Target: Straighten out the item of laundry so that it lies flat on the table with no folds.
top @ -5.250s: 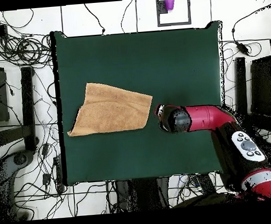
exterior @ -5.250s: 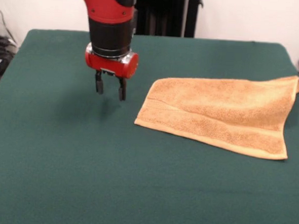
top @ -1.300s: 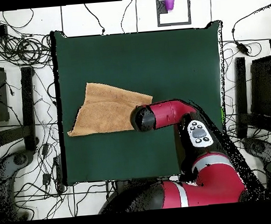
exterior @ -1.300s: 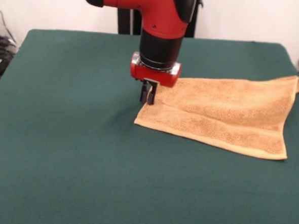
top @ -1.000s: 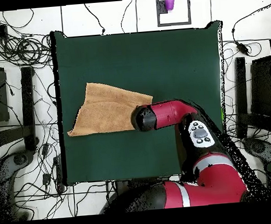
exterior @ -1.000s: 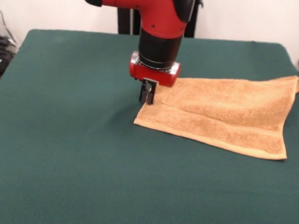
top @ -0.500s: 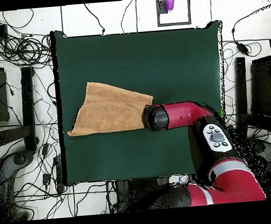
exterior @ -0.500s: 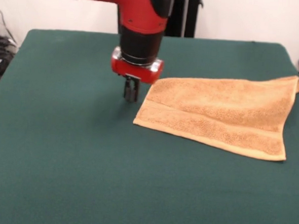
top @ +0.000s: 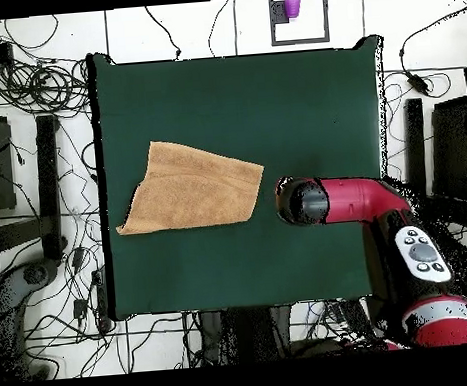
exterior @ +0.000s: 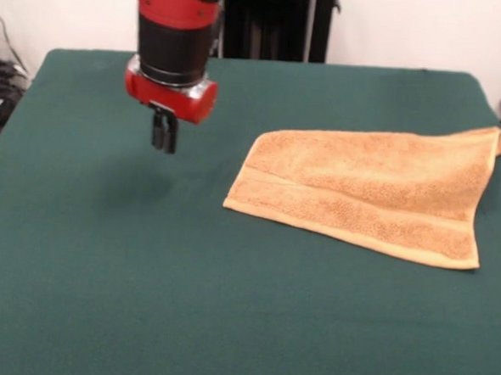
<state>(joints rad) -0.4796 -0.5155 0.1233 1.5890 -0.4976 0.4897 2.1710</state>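
Observation:
The orange-tan towel (exterior: pixel 369 193) lies on the right half of the dark green table (exterior: pixel 143 274), folded over on itself with a paler band running along it. Its far right corner reaches the table's edge. In the overhead view the towel (top: pixel 192 187) sits at the table's left side. My gripper (exterior: pixel 163 140) hangs above bare felt to the left of the towel's left edge, shut with nothing in it. From above, the arm's red and black wrist (top: pixel 303 202) covers the gripper, a short gap right of the towel.
Cables and stands crowd the floor around the table (top: pixel 311 105) in the overhead view. A purple cup (top: pixel 292 6) sits beyond the table's top edge.
My gripper closed at the towel's left edge, then rose and moved away to the left without it. The towel lies almost as before.

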